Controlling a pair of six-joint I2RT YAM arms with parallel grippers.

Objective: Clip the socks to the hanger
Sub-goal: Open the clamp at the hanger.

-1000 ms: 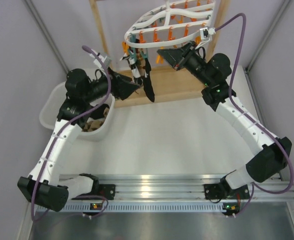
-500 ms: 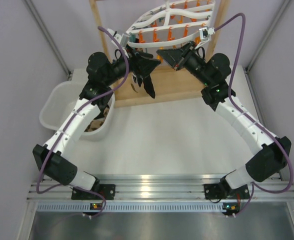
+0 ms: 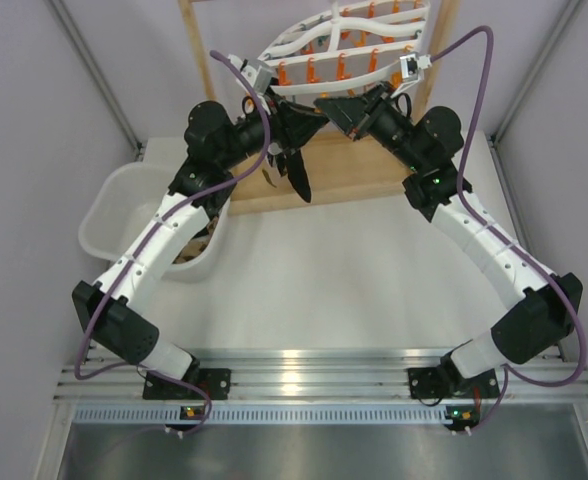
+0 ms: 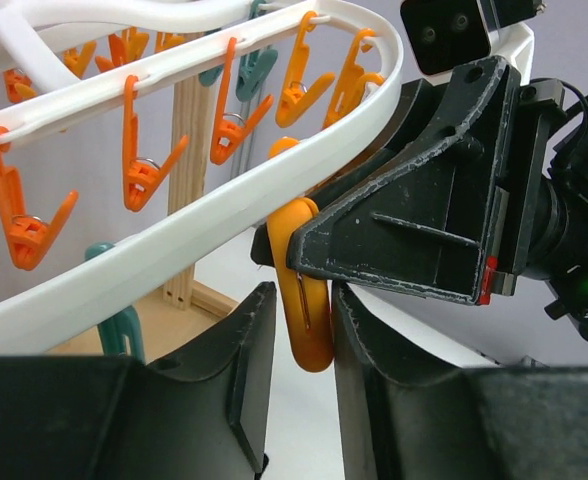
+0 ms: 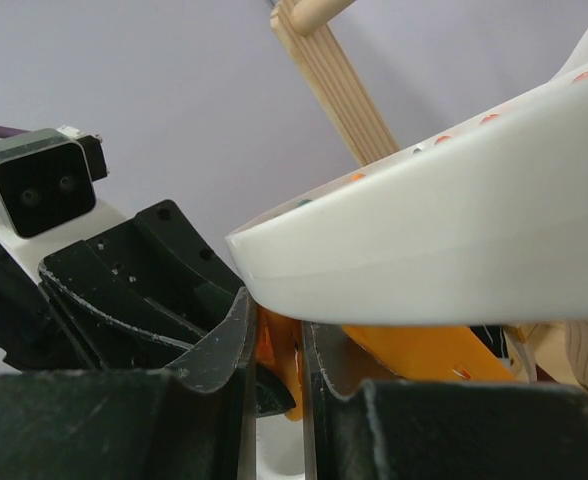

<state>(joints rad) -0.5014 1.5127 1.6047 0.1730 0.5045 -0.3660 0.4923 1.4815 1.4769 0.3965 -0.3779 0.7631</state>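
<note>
Your left gripper (image 4: 304,296) is closing on the orange peg (image 4: 310,340) under the hanger (image 4: 174,232) rim, and your right gripper (image 5: 277,335) has it clamped

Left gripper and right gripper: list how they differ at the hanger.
The right gripper has its jaws nearly together, pinching the orange peg; the left gripper stands wider, straddling that peg's lower end, contact unclear. The left gripper reaches in from the left of the hanger, the right gripper from the right. The right gripper sits higher, just under the hanger's rim. Both work the same peg.
</note>
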